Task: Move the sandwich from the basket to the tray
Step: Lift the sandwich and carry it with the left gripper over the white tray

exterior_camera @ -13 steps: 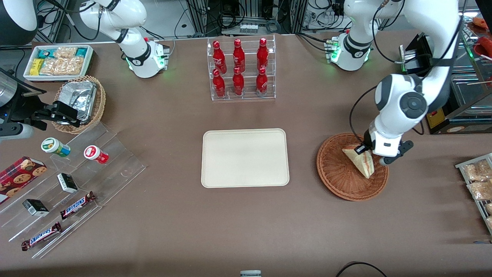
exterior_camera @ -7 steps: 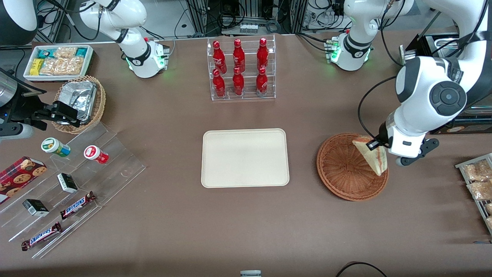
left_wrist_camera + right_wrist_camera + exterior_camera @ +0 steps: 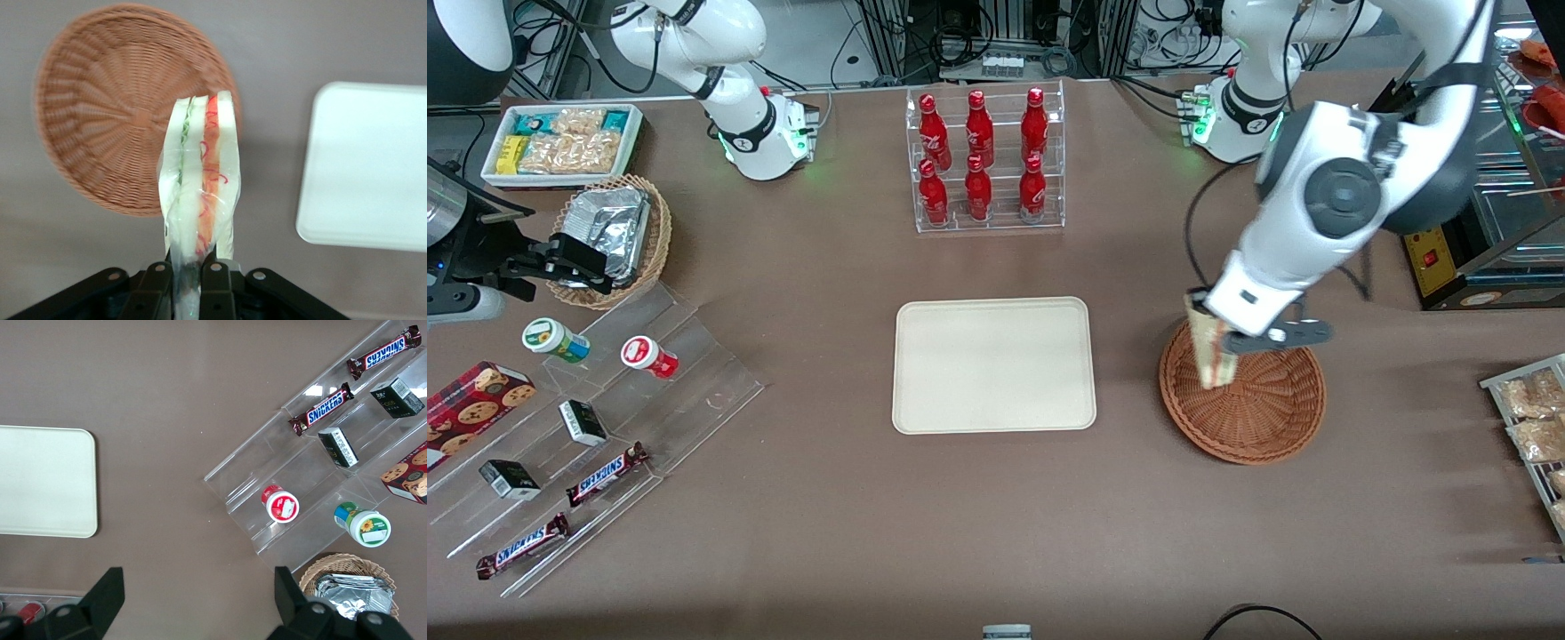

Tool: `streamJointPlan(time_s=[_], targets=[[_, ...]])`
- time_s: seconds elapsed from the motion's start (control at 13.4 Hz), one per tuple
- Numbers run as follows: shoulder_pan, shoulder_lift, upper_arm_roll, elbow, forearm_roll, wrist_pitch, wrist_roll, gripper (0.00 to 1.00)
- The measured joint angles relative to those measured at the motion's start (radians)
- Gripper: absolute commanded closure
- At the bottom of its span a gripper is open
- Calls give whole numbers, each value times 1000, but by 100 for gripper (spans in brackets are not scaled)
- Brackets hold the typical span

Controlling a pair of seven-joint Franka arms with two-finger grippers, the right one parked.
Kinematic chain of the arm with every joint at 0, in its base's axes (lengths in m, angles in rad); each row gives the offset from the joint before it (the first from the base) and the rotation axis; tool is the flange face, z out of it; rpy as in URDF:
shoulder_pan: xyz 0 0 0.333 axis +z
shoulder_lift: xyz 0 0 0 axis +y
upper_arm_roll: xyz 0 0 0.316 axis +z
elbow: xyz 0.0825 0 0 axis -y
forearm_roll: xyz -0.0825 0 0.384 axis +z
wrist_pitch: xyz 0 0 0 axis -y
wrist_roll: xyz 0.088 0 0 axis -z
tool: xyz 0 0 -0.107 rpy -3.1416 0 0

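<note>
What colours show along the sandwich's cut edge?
White bread with red-orange and green filling stripes on the sandwich; clearest in the left wrist view.

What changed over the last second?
The hand, shut on the sandwich, lifted it out of the basket, then swung it toward the tray; it now hangs above the basket's tray-side rim. Basket and tray stayed put.
</note>
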Motion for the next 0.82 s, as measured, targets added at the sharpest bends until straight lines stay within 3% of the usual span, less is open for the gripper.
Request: streamJointPlan(time_s=[0.37, 0.82], targets=[[-44, 166, -154, 79, 160, 24, -102, 100], [-88, 347, -262, 209, 265, 51, -335, 100]])
